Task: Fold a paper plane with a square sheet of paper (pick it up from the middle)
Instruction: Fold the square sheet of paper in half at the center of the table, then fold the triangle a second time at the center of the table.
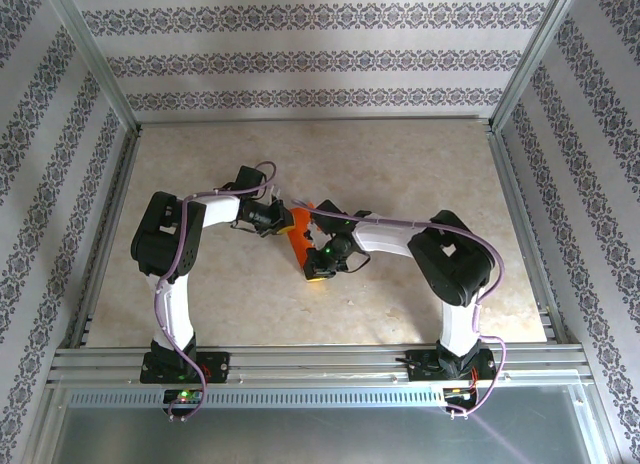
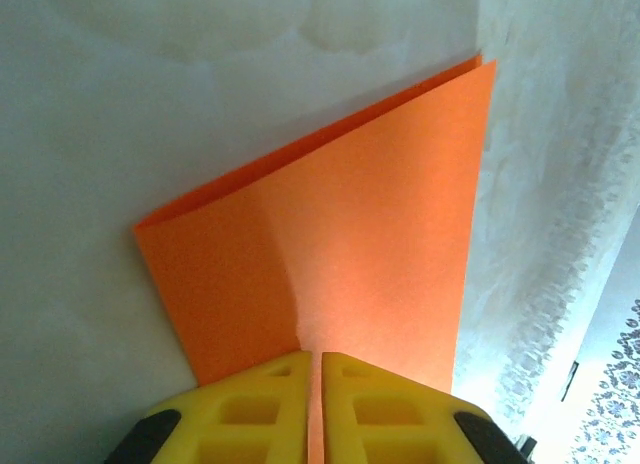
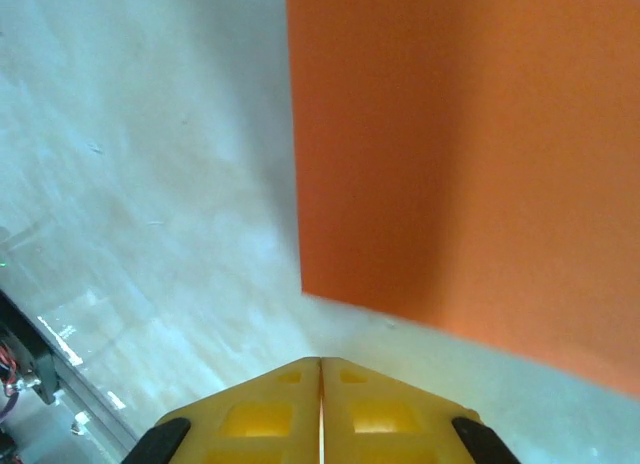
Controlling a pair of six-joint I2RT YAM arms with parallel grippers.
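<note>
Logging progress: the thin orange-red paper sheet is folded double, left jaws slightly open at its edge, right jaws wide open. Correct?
No: the right wrist view shows the right gripper with jaws shut. The thin orange-red paper sheet is folded double and the left gripper has jaws slightly open at its edge.

Both my arms fold in toward the middle, elbows out wide. My left hand (image 2: 311, 357) is slightly open at the paper (image 2: 350, 234) edge. My right hand (image 3: 320, 363) is angled down at the surface, fingers pressed together.
</note>
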